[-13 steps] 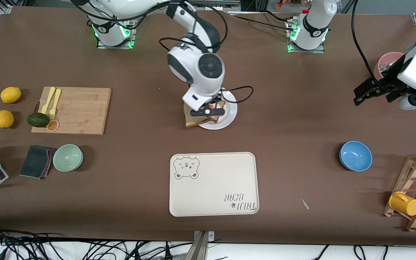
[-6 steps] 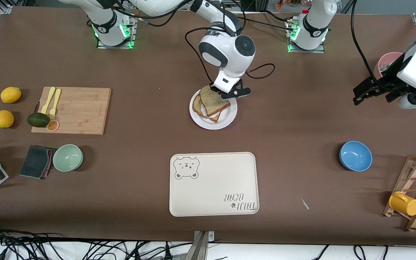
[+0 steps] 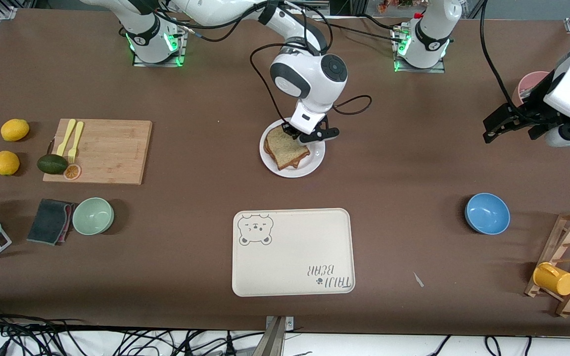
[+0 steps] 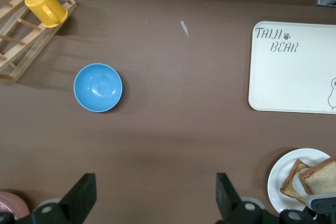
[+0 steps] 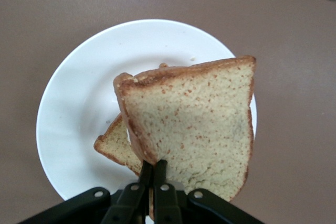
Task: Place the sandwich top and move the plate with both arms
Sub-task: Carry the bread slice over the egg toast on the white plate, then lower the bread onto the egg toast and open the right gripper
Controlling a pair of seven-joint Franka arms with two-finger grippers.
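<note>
The right claw [image 3: 299,138] is clamped tight on one edge of the sandwich top [image 3: 287,148], pinching it by the crust so that the broad speckled face stays free to settle flat; directly under the claw sits the white plate [image 3: 314,163], and on it a lower bread slice [image 5: 113,147] shows just below the held one, so the grip looks chosen to lay the top squarely over what is already there. In the right wrist view the slice seems tilted, its pinched edge higher than the free end; whether the free end already touches the lower slice I cannot tell. My reading is that the placing is close to done, with release and the plate move not yet begun.

The left claw [image 3: 505,129] hangs with its fingers spread wide and nothing between them, over bare table at the left arm's end, with a pink dish [image 3: 530,84] just beside it; that arm waits, probably kept back until the plate needs two holds.

Below the right claw, nearer the front camera, lies the cream tray [image 3: 292,252], the likely destination for the plate; it carries a bear's face and the words "TAIJI BEAR" with a small paw print, read the right way up in the left wrist view.
</note>
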